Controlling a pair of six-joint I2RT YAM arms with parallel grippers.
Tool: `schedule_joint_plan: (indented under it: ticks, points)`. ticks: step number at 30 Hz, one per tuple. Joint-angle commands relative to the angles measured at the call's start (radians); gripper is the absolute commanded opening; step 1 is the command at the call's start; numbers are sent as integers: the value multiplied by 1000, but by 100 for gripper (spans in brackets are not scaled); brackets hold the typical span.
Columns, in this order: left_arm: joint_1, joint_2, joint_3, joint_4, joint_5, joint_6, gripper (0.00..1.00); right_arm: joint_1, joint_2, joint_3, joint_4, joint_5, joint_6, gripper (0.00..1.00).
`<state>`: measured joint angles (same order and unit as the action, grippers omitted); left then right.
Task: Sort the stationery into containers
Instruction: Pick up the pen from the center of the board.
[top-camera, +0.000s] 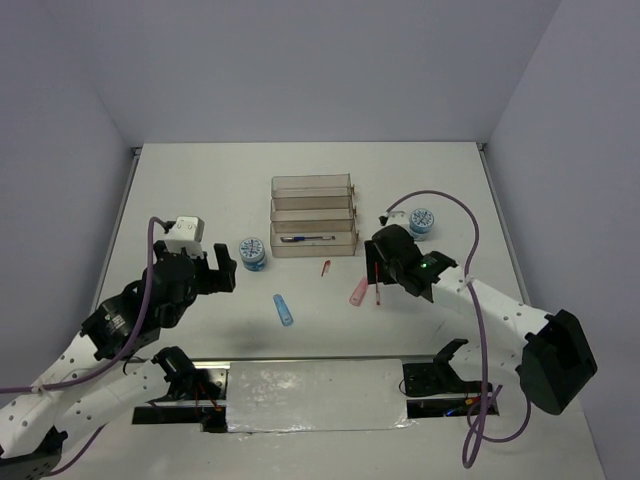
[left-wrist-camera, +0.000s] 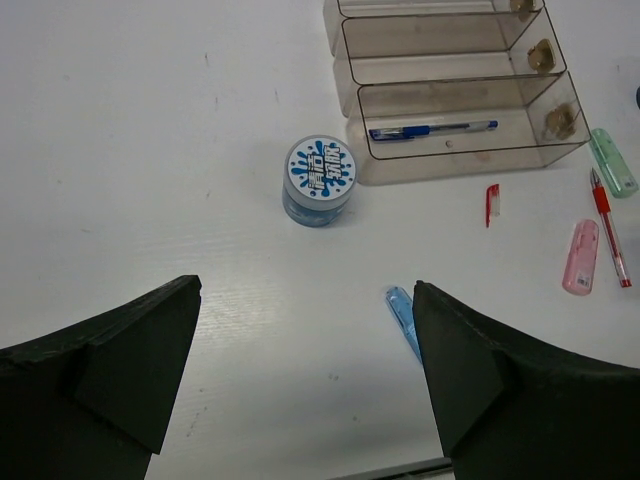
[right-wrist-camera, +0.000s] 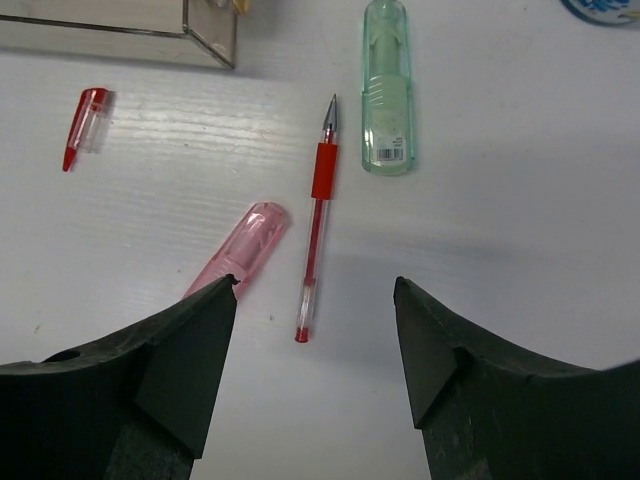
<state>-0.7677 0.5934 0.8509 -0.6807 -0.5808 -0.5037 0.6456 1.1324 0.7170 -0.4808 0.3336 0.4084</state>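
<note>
One blue pen (left-wrist-camera: 430, 129) lies in the containers' (left-wrist-camera: 450, 165) front tray, so pens presumably go there and the red pen (right-wrist-camera: 316, 230) looks next. It lies flat on the desk (right-wrist-camera: 520, 200) just ahead of the right hand (right-wrist-camera: 312, 288), whose jaws stand parted and empty (pink stick (right-wrist-camera: 240, 250) alongside). Left hand (left-wrist-camera: 305, 290) gapes wide, holding nothing, near the blue stick (left-wrist-camera: 402, 315).

Clear three-tray stepped rack (top-camera: 312, 249), blue pen (left-wrist-camera: 432, 129) lying in the nearest tray. Blue-white jar (left-wrist-camera: 319, 180) upright left of the rack, second jar (top-camera: 422, 221) on its right. In front, flat: uncapped red pen (right-wrist-camera: 317, 230), pink stick (right-wrist-camera: 240, 250) just beside it, green stick (right-wrist-camera: 386, 85), red cap (right-wrist-camera: 84, 123), blue stick (top-camera: 284, 310) apart to the left.
</note>
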Motion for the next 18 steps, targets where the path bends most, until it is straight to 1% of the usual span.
schedule_joint_plan:
  ticks: [1, 4, 8, 9, 16, 18]
  points:
    - [5, 11, 11, 30, 22, 4, 99, -24, 53, -17, 36, -79, 15, 71]
    - [4, 23, 13, 30, 27, 5, 99, -53, 141, -16, 82, -146, -11, 69]
    - [5, 45, 13, 33, 38, 13, 99, -86, 251, 13, 116, -162, -25, 64]
    - [4, 48, 13, 33, 39, 14, 99, -92, 265, 24, 125, -169, -25, 62]
    - [5, 49, 11, 35, 42, 16, 99, -98, 332, 48, 139, -179, -29, 56]
    - [5, 46, 11, 38, 45, 17, 99, -98, 365, 55, 142, -188, -31, 52]
